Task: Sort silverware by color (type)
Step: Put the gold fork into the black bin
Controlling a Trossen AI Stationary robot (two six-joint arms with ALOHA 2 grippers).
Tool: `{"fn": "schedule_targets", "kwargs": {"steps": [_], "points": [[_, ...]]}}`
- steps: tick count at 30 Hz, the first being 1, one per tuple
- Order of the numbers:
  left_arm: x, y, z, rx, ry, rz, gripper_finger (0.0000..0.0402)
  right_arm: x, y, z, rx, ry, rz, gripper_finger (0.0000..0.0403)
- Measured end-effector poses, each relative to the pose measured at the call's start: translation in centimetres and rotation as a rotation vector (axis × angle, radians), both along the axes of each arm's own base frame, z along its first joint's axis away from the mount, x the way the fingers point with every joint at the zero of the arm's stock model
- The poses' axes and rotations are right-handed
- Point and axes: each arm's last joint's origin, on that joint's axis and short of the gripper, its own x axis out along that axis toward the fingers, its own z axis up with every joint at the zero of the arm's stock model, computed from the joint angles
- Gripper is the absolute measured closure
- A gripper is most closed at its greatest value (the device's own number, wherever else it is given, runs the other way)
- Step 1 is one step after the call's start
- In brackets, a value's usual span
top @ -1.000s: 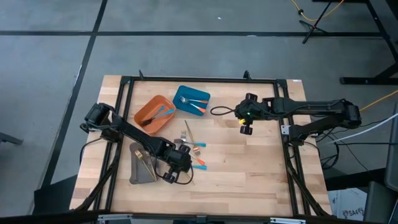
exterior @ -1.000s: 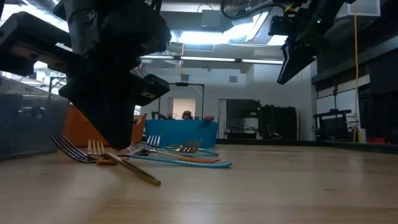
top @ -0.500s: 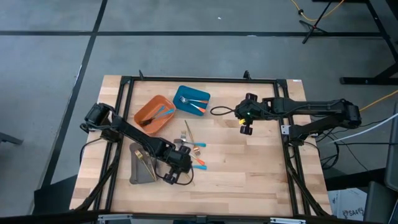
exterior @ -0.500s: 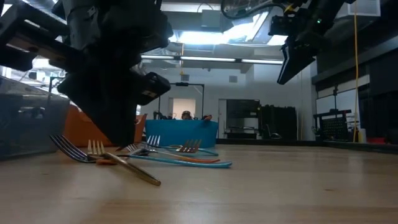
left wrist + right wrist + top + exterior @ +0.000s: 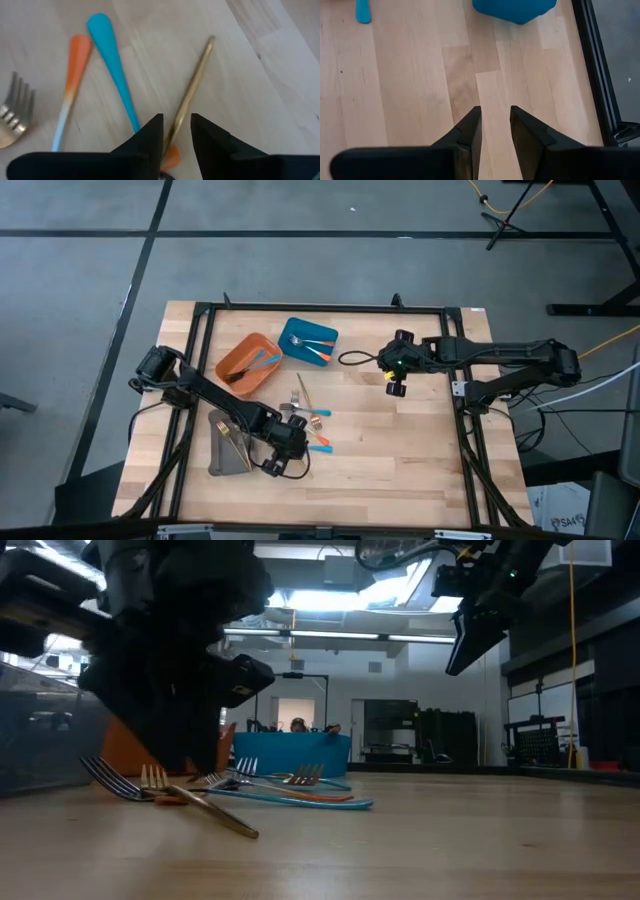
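Loose silverware (image 5: pixel 312 425) lies in a pile on the table's middle-left: forks and spoons with orange, blue and gold handles. My left gripper (image 5: pixel 285 445) is low over the pile's near side and slightly open. In the left wrist view its fingers (image 5: pixel 177 120) stand on either side of a gold handle (image 5: pixel 195 80). That handle lies flat beside a blue handle (image 5: pixel 115 70) and an orange handle (image 5: pixel 75 70). My right gripper (image 5: pixel 396 388) hovers over bare wood right of the blue tray, with a narrow gap (image 5: pixel 495 112) between its fingers.
An orange tray (image 5: pixel 247 358) and a blue tray (image 5: pixel 309 342) at the far left-centre hold some pieces. A grey tray (image 5: pixel 228 445) beside my left arm holds gold ones. A black cable (image 5: pixel 355 358) loops near my right gripper. Bare wood lies on the right and near sides.
My left arm has shifted a little above the pile, staying low over the gold handle. The silverware lies where it was.
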Motion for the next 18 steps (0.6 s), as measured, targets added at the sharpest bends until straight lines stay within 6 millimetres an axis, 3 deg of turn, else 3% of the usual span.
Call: {"fn": "schedule_targets", "kwargs": {"steps": [5, 18], "points": [[-0.47, -0.35, -0.18, 0.050, 0.014, -0.069, 0.0315, 0.00, 0.00, 0.00, 0.000, 0.000, 0.000, 0.0311], [-0.47, -0.09, -0.34, 0.081, -0.004, -0.052, 0.0316, 0.00, 0.00, -0.01, 0.000, 0.000, 0.000, 0.0311]]}}
